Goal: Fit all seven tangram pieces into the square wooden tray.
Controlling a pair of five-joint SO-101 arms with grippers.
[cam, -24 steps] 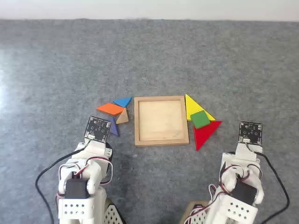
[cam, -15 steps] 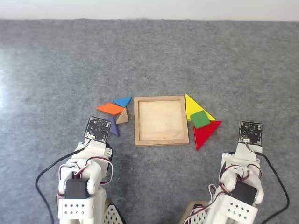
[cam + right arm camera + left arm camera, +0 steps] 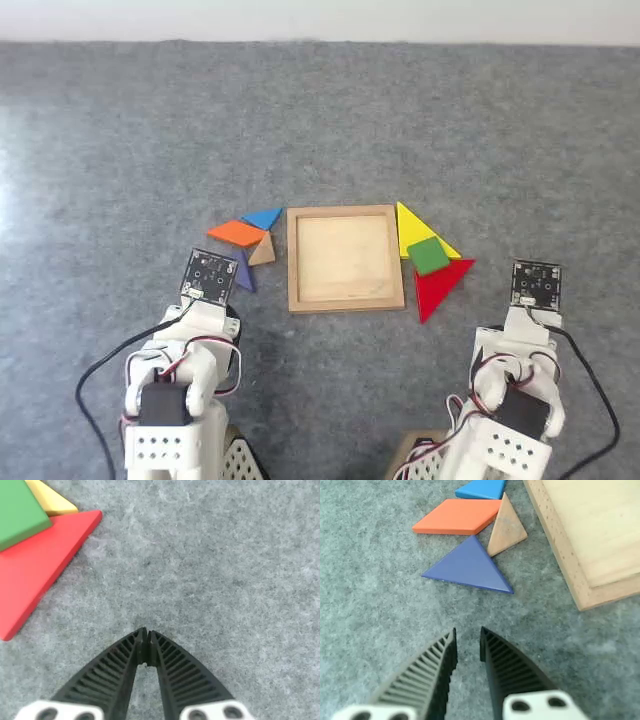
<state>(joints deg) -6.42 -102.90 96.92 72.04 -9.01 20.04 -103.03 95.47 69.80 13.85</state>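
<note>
1. Surface [image 3: 120, 130]: grey felt, with open room toward the far edge and both side edges.
2. Square wooden tray [image 3: 345, 210]: mid-surface, between the two arms, holding no pieces.
3. Left end effector [image 3: 467, 642]: tips slightly apart and holding nothing, near the front edge on the tray's left.
4. Right end effector [image 3: 144, 640]: tips pressed together and holding nothing, near the front edge on the tray's right.
5. Red triangle [image 3: 437, 284]: just right of the tray. It is the piece nearest the right arm, ahead of it and toward the tray.
6. Yellow triangle [image 3: 408, 225]: beyond the red one, against the tray's right rim.
7. Purple triangle [image 3: 467, 570]: just ahead of the left tips, its long edge crosswise to their reach. We judge it the likely first pick.
8. Orange parallelogram [image 3: 236, 233]: beyond the purple triangle.
9. Green square [image 3: 428, 256]: apparently lying on top of the red and yellow triangles.
10. Blue triangle [image 3: 263, 217] and tan triangle [image 3: 262, 251]: close beside the tray's left rim.
</note>
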